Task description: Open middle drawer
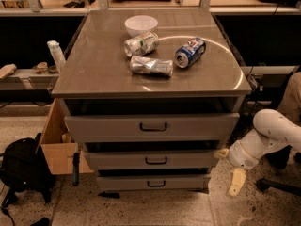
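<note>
We see gripper (pixel 229 167) low, right of drawers, spread wide, holding nothing; one fingertip just beside right end of middle drawer (pixel 188 160), between top drawer (pixel 108 126) and bottom drawer (pixel 188 182).

Middle drawer (pixel 188 160), grey metal front with small black loop handle, lower centre of frame, dark gap above it, tool (pixel 228 167) just beside its right end, fingers apart.
</note>
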Robot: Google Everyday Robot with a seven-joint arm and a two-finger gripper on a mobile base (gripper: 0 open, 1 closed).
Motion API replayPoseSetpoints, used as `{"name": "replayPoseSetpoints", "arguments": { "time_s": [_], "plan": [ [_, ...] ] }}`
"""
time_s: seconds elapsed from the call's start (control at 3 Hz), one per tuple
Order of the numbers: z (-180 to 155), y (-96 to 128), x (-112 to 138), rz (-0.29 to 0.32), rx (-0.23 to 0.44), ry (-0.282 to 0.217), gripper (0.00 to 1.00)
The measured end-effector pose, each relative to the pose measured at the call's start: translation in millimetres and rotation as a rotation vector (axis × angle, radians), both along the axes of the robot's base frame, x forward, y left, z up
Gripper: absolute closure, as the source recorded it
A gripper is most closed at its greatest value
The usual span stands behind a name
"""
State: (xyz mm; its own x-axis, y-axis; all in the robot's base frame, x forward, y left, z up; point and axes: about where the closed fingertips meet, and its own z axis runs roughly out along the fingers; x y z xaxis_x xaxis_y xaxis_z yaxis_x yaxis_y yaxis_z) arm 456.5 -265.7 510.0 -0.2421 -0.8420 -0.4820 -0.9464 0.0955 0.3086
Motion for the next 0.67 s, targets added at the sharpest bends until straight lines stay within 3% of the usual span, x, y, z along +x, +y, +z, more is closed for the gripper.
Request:
{"name": "replayPoseSetpoints", "arguments": {
  "time_s": [0.67],
  "plan": [
    [3.8, 1.2, -36.4, 0.008, -0.006, 0.044, 0.0]
  ]
}}
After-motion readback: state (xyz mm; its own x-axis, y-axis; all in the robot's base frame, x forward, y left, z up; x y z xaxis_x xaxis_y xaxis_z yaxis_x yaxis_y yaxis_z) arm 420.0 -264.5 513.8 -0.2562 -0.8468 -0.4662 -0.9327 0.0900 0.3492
